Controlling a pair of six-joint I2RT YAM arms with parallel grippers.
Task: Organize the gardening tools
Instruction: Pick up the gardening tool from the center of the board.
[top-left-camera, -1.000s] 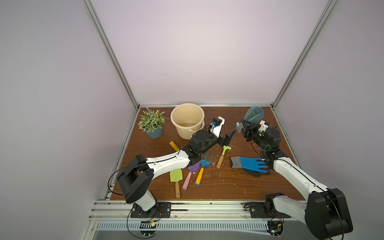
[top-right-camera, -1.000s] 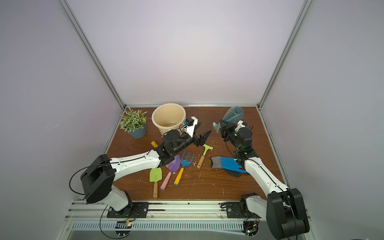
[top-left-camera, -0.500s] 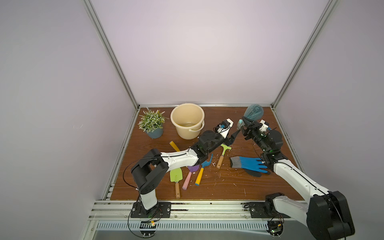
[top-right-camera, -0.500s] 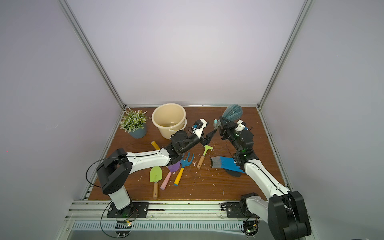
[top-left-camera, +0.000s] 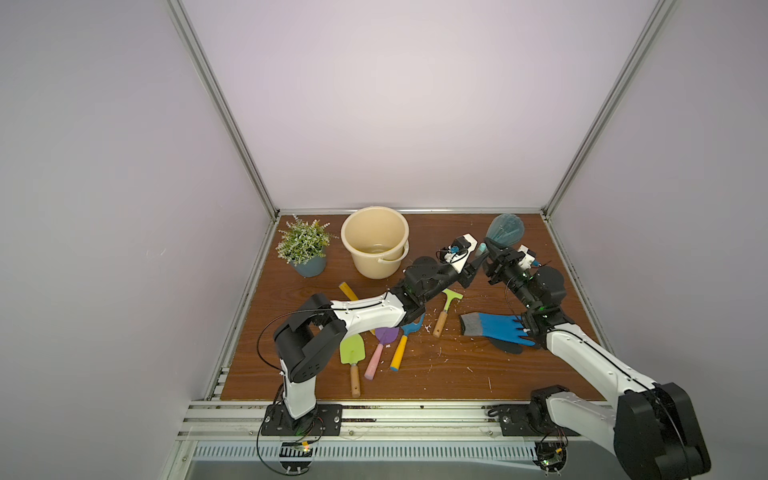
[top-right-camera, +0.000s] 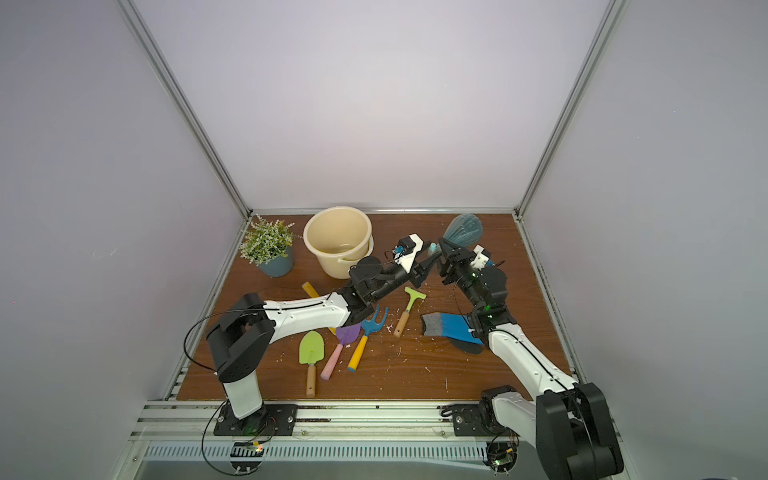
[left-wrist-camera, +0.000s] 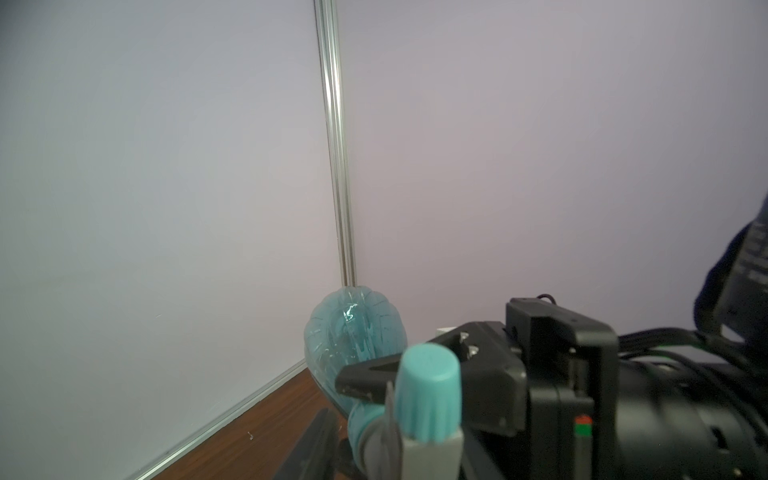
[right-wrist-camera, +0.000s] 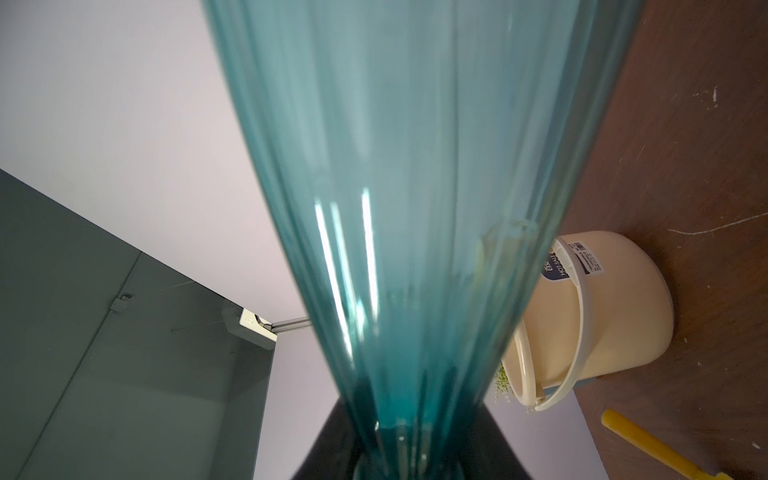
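Gardening tools, position: five hand tools lie on the bench (top-left-camera: 457, 374) and one item is held off it.

Teal spray bottle (top-left-camera: 505, 230) (top-right-camera: 463, 230): raised near the back right corner and tilted, its wide base toward the corner. The right end effector (top-left-camera: 494, 254) (top-right-camera: 446, 253) is clamped on the narrow neck. In the right wrist view the ribbed body (right-wrist-camera: 395, 166) fills the frame, rising from between the dark fingers.

Left end effector (top-left-camera: 473, 269) (top-right-camera: 426, 268): reached across the bench, with its tips right at the bottle's spray head. Its jaws are still apart and closing on the head. The left wrist view shows the teal nozzle cap (left-wrist-camera: 428, 390) close up, with the bottle body (left-wrist-camera: 353, 332) behind it.

Lime-green hoe (top-left-camera: 444, 311): flat on the bench, just in front of the left arm's wrist.

Blue fork (top-left-camera: 409, 328), purple trowel (top-left-camera: 384, 338) and lime-green trowel (top-left-camera: 352, 353): lying near one another at front centre, partly under the left arm.

Yellow scoop (top-left-camera: 348, 291): behind the left arm, in front of the bucket, largely hidden.

Other items: a blue glove (top-left-camera: 494, 330) lies beside the right arm. A cream bucket (top-left-camera: 374, 266) and a potted plant (top-left-camera: 305, 245) stand at the back left. Pale debris is scattered over the bench.
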